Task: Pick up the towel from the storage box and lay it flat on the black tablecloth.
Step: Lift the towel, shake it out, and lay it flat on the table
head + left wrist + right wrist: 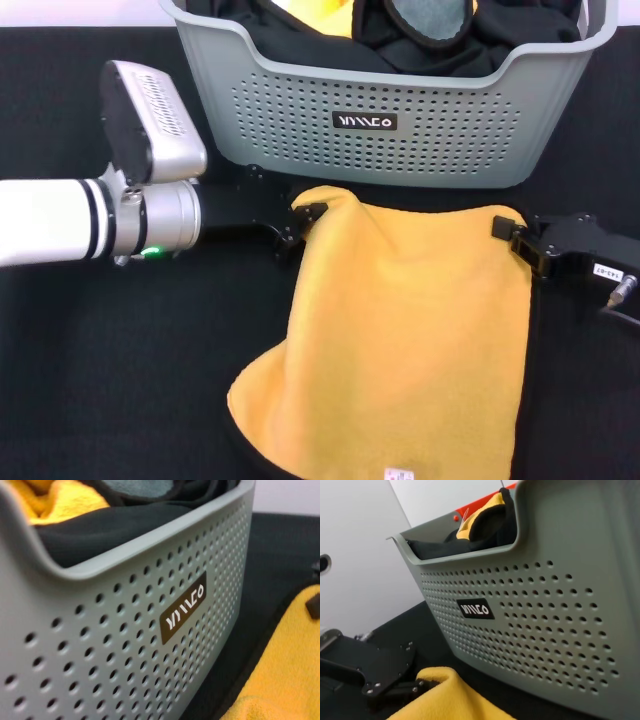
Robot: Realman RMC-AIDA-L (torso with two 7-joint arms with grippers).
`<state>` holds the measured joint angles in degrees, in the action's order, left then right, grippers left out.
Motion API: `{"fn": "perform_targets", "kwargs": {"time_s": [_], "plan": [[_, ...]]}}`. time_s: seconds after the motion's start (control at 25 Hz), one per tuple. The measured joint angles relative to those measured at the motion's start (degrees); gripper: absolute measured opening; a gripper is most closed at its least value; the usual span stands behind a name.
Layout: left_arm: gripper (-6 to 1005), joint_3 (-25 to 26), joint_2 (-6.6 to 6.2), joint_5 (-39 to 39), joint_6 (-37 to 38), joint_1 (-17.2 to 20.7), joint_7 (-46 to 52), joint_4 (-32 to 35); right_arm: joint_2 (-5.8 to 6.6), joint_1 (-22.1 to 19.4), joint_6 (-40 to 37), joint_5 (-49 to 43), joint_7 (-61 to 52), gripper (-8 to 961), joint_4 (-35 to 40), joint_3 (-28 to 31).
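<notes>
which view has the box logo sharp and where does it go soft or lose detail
Head view: the storage box label is crisp, the black tablecloth nearly featureless. Left wrist view: the label is sharp, the near wall and the towel blurred. Right wrist view: the label is readable, the towel softens in the foreground.

**A:** Head view looks evenly lit from overhead, soft light, barely any shadows. The black tablecloth point(90, 380) just swallows everything, no texture visible. Small shine on the left arm's silver housing.

**B:** Yeah, and in the left wrist view the storage box point(125, 645) wall goes soft toward the near edge, and the towel point(280, 680) is out of focus. Right wrist view is sharper, with a bright white backdrop.
</notes>
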<state>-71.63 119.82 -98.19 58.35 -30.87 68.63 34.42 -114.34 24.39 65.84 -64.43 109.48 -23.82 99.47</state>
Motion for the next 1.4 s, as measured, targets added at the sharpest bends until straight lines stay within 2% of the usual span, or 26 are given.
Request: {"fn": "perform_targets", "kwargs": {"time_s": [0.24,0.4,0.52,0.72,0.84,1.0,1.2,1.28,1.4], "plan": [[13,-1.8,0.24,-5.3,-1.6,0.9,3.6,7.6,-0.11,0.7,-0.8,0.0,1.1,108,0.0,0.0],[13,-2.2,0.38,-6.4,-2.6,4.4,3.4,14.4,-0.25,0.8,-1.2,0.2,1.1,110,0.0,0.1],[19,-4.7,0.38,-6.4,-3.6,6.5,2.9,17.9,-0.29,0.8,-1.3,0.2,1.2,110,0.0,0.6],[30,-12.0,0.35,-8.0,-10.9,8.2,1.5,19.0,-0.56,1.0,-2.0,0.2,1.8,112,0.0,0.7],[36,-19.5,0.39,-9.6,-19.0,9.0,1.4,20.0,-0.73,1.1,-2.7,0.2,1.9,113,-0.1,0.7],[44,-26.9,0.28,-10.7,-27.9,12.6,0.9,25.2,-0.75,1.1,-2.7,0.2,2.0,114,-0.1,0.8],[55,-30.9,0.38,-10.8,-33.2,17.8,-4.0,31.2,-0.86,0.8,-2.5,0.2,2.8,115,-0.1,1.5],[59,-32.6,0.37,-10.8,-35.4,18.5,-5.2,31.4,-0.87,0.8,-2.5,0.2,2.8,116,-0.1,1.5],[65,-37.1,0.34,-10.8,-42.9,19.4,-7.9,30.6,-0.88,0.8,-2.5,0.2,2.9,117,-0.1,1.5]]}}
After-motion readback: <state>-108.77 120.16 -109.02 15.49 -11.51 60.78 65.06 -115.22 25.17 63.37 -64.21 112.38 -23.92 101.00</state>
